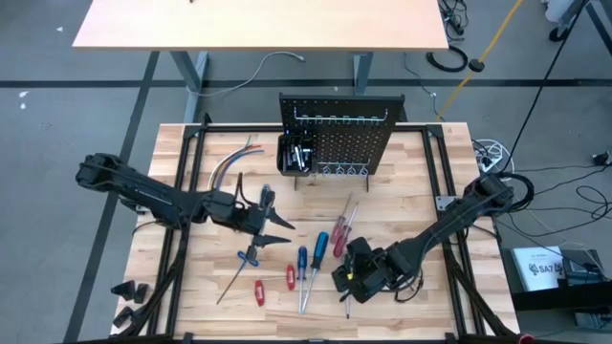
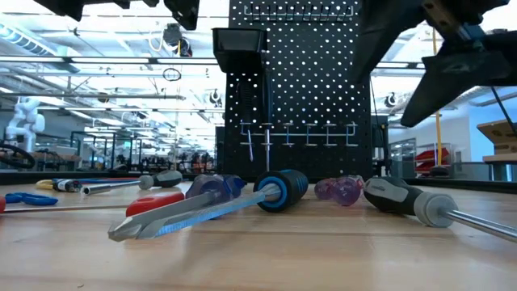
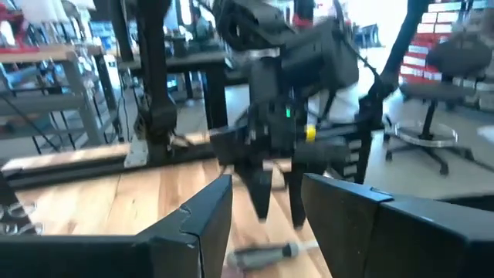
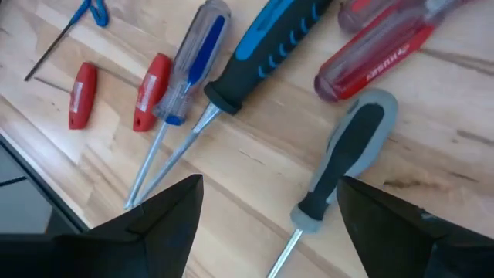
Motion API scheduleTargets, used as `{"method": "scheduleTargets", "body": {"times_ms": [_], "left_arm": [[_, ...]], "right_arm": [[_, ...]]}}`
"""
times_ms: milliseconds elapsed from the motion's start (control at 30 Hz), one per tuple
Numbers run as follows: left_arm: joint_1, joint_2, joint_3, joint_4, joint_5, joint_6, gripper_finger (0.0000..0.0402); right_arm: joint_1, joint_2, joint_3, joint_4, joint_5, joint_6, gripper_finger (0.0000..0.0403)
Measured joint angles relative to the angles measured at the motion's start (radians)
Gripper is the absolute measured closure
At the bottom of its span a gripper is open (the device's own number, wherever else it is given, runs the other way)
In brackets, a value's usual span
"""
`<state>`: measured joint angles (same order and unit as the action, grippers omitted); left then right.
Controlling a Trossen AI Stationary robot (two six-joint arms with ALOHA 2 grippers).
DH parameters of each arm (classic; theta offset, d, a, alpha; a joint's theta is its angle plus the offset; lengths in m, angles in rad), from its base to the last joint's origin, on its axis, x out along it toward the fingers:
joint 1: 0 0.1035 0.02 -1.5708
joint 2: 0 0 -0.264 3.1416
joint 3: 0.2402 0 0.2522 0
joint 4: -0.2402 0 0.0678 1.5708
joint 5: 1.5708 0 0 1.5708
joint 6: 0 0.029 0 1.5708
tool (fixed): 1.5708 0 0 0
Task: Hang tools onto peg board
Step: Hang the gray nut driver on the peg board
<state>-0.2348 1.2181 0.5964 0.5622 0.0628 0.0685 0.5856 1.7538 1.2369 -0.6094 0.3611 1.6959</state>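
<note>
Several screwdrivers lie flat on the wooden table (image 1: 411,191): a clear blue-handled one (image 4: 193,62), a black-and-blue one (image 4: 266,38), a clear red one (image 4: 378,58) and a grey-and-black one (image 4: 347,154). Two short red handles (image 4: 82,93) lie near the front. The black peg board (image 1: 335,134) stands upright at the far middle, with a small bin (image 1: 295,153) on its front. My right gripper (image 4: 270,224) hangs open, slanting down over the grey-and-black screwdriver, touching nothing. My left gripper (image 1: 282,225) is level and open above the table's left middle, holding nothing.
A bundle of coloured wires (image 1: 234,162) lies left of the peg board. A small blue-handled tool (image 1: 251,256) lies below my left gripper. A black frame (image 1: 191,172) borders the table. Bare wood shows at the far right, beside the board.
</note>
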Motion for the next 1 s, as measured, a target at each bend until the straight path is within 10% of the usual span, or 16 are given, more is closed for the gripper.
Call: {"method": "scheduleTargets", "body": {"times_ms": [433, 733, 1000], "left_arm": [[-0.017, -0.085, 0.000, -0.524, 0.010, -0.174, 0.0237], [-0.024, -0.080, 0.000, -0.845, -0.482, -0.680, 0.0237], [0.063, 0.022, 0.000, -0.952, -0.519, -0.856, 0.0237]], "right_arm": [[0.006, 0.020, 0.000, -0.056, -0.020, -0.038, 0.0112], [-0.004, 0.028, 0.000, -0.061, -0.019, -0.104, 0.0112], [-0.010, 0.028, 0.000, -0.062, -0.044, -0.146, 0.0112]]}}
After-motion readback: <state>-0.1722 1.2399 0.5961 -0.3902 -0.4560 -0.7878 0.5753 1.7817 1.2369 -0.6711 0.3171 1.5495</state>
